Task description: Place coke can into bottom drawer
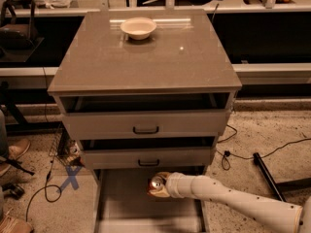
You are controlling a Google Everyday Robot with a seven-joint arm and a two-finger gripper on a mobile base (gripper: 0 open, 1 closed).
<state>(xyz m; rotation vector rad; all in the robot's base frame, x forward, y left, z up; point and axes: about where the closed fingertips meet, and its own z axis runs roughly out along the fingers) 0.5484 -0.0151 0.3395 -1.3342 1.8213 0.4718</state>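
The coke can shows its silver top and a bit of red-orange side at the tip of my gripper. The gripper is shut on it. My white arm reaches in from the lower right. The can hangs over the back right part of the open bottom drawer, just below the front of the middle drawer. The drawer's pale grey floor is bare around the can. I cannot tell whether the can touches the floor.
The grey cabinet top carries a white bowl at the back. The top drawer and the middle drawer are slightly open. Cables and a blue tape cross lie on the floor left; a black pole lies right.
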